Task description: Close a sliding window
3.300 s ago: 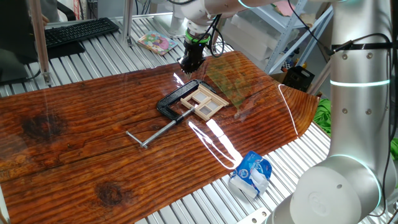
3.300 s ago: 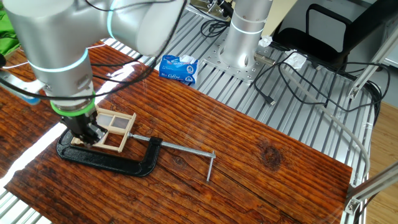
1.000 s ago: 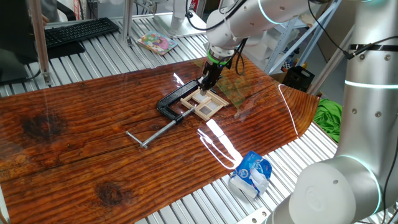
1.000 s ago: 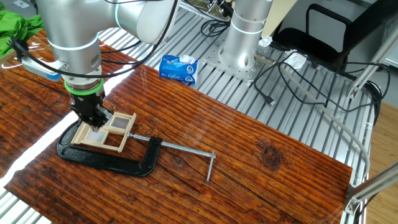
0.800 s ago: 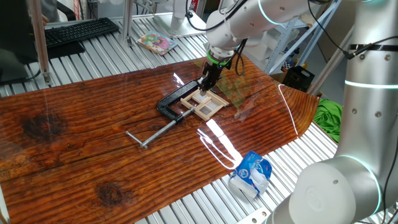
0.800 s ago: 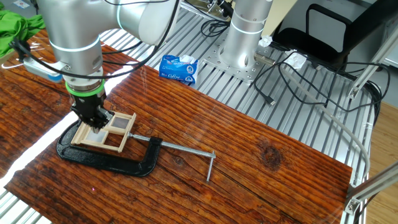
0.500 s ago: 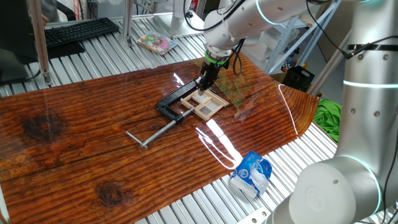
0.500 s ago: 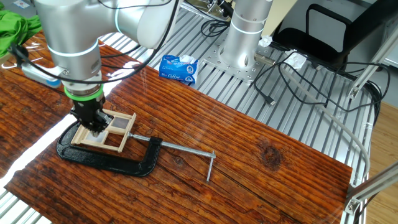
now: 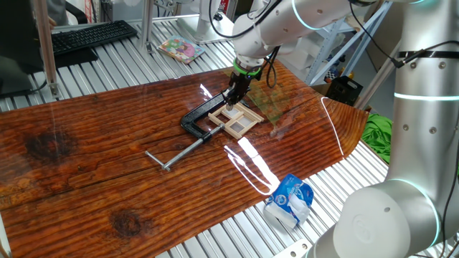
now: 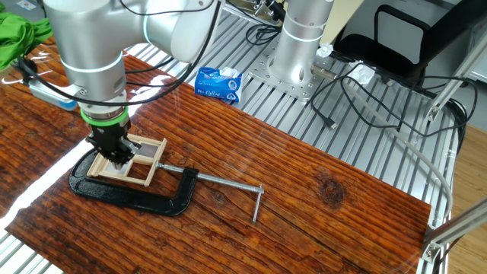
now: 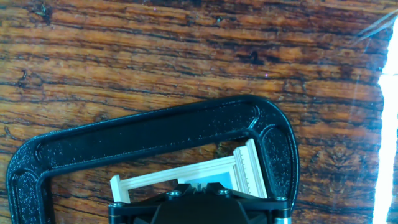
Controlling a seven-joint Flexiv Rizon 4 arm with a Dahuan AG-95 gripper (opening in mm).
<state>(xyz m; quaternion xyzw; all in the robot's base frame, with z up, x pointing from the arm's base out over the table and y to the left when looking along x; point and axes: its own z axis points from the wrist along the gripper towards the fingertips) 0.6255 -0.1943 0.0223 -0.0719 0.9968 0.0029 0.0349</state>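
1. Gripper [image 10: 116, 157] points straight down, jaws fully closed, nothing held; tips sit on the left pane area of the sliding window [image 10: 129, 161].
2. Window lies flat on the wooden board [image 10: 319, 213], pinned in the black C-clamp [image 10: 129, 194], near the board's left end in the other fixed view.
3. Judgement: light, thin wood, fragile bars. Push the sash edge, don't pinch; the clamp takes the reaction.
4. Count: one window, one clamp, one blue packet [image 10: 219, 82].
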